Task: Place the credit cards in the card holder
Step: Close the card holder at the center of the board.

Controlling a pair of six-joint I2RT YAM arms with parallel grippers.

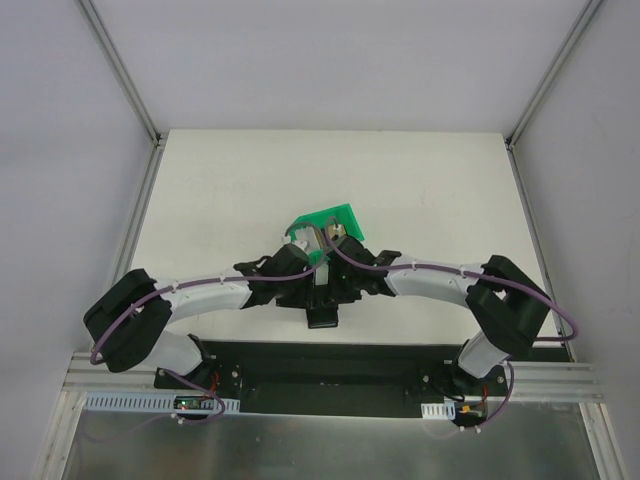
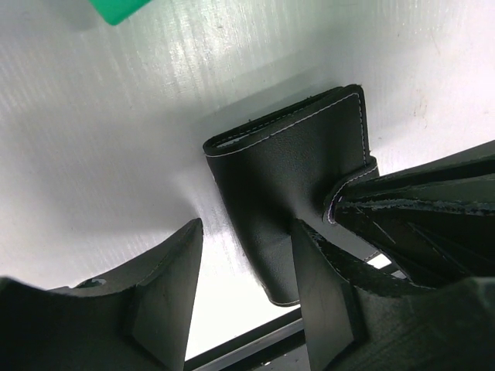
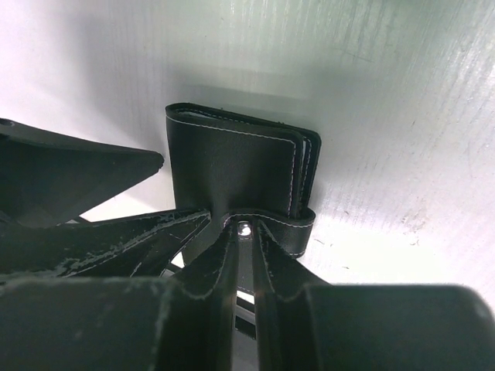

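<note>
The card holder (image 2: 286, 166) is a closed black stitched wallet lying on the white table; it also shows in the top view (image 1: 322, 318) and the right wrist view (image 3: 232, 162). My right gripper (image 3: 244, 232) is shut on the wallet's snap tab (image 3: 298, 224), with the metal stud between its fingers. My left gripper (image 2: 247, 232) is open, and its fingers (image 2: 174, 286) straddle the wallet's left edge without clamping it. Pale and tan credit cards (image 1: 303, 241) show in the green bin. Both grippers (image 1: 320, 288) meet over the wallet.
The green plastic open-fronted bin (image 1: 335, 217) stands just behind the grippers; its corner shows in the left wrist view (image 2: 116, 9). The table's dark front edge (image 1: 330, 355) lies right below the wallet. Grey walls enclose the table.
</note>
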